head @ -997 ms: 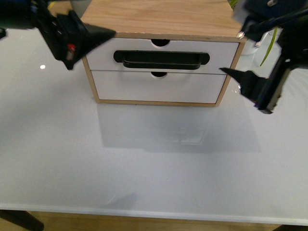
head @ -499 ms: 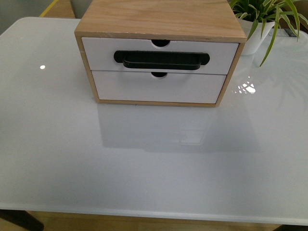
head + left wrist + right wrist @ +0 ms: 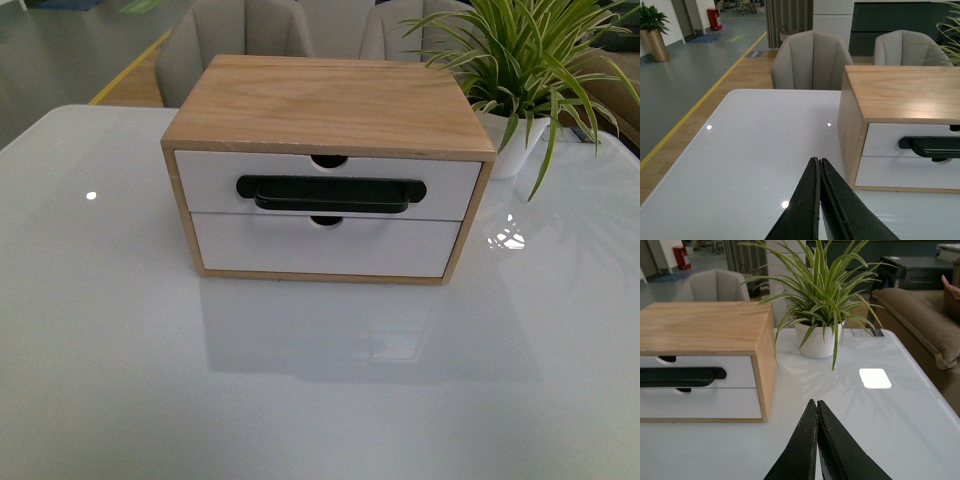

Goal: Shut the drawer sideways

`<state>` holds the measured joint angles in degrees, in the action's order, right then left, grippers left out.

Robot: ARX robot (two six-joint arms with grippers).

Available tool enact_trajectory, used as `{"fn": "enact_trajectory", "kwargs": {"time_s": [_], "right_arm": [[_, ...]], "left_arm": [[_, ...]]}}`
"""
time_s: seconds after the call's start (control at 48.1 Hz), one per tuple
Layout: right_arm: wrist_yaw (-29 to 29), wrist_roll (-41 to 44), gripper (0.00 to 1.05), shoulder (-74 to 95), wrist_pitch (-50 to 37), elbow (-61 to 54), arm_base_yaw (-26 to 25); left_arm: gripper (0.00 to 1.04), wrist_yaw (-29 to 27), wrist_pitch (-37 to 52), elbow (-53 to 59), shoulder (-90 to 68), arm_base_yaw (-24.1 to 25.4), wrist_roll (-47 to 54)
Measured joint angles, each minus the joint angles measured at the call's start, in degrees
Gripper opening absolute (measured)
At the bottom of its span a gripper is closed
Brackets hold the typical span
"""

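The drawer (image 3: 325, 184) is the upper one in a light-wood cabinet (image 3: 330, 100) on the white table. It has a white front, a wide black bar handle (image 3: 330, 193) and a half-round notch, and sits flush with the cabinet front. A handle-less white drawer (image 3: 325, 245) lies below it. Neither gripper shows in the front view. My left gripper (image 3: 819, 161) is shut and empty, drawn back in front of the cabinet, toward its left. My right gripper (image 3: 816, 403) is shut and empty, drawn back in front of the cabinet, toward its right.
A potted spider plant (image 3: 525, 70) in a white pot (image 3: 816, 342) stands behind the cabinet's right corner. Grey chairs (image 3: 812, 60) stand beyond the table's far edge. A sofa (image 3: 920, 325) is off to the right.
Both arms, in front of the cabinet a second ago, have left the front view. The camera view has tilted up, now showing plant and chairs. The drawer stays flush.
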<state>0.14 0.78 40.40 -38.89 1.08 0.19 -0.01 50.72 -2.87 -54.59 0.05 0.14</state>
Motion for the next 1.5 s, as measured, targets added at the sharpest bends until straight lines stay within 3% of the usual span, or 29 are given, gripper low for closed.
{"fn": "enact_trajectory", "kwargs": {"time_s": [1.101,1.205,1.496], "right_arm": [[0.0,0.0,0.02,-30.29,28.76,-0.07,0.0],[0.0,-0.02,0.02,-37.4,37.68,-0.07,0.0],[-0.11,-0.02,0.02,-40.0,38.82,-0.07,0.0]], "left_arm": [[0.02,0.0,-35.93,1.95,39.85,0.0,0.0],[0.02,0.0,-37.59,1.95,41.51,0.0,0.0],[0.02,-0.02,-42.53,1.95,46.07,0.0,0.0]]}}
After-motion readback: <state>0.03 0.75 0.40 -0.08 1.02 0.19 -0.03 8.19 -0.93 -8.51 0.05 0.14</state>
